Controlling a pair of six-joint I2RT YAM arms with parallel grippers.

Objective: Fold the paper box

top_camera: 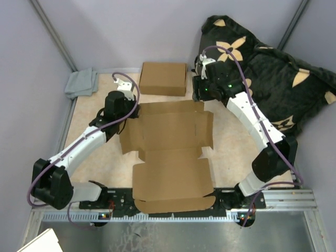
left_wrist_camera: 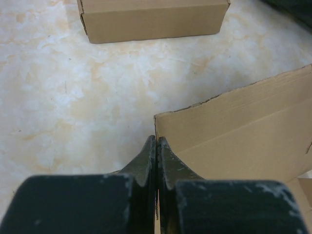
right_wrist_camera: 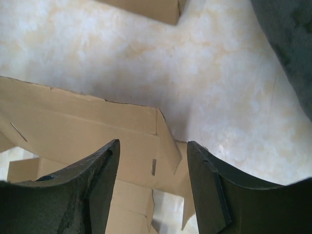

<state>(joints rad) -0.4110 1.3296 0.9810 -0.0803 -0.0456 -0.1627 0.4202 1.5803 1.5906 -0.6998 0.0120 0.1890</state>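
The paper box [top_camera: 170,152] lies opened out as a flat cardboard blank in the middle of the desk [top_camera: 113,168], its long panels running from the near edge, between the two arm bases, toward the far side. Its far panel is lifted off the surface, as both wrist views show. The left hand [left_wrist_camera: 156,139] sits at the far left corner of the blank with its fingers pressed together. The upright left edge of the raised flap runs straight down into the seam between them, and a sliver of cardboard shows there, so it is pinching that edge. The right hand [right_wrist_camera: 152,143] is at the far right corner with its fingers spread wide. The folded end of the raised panel, with its small slot, stands in the gap between them, and neither finger clearly touches it. A closed carton [top_camera: 163,79] rests on the desk just beyond the blank, apart from it. A grey cloth [top_camera: 81,83] is bunched at the far left corner, and a dark cushion [top_camera: 273,68] with pale flower shapes fills the far right.
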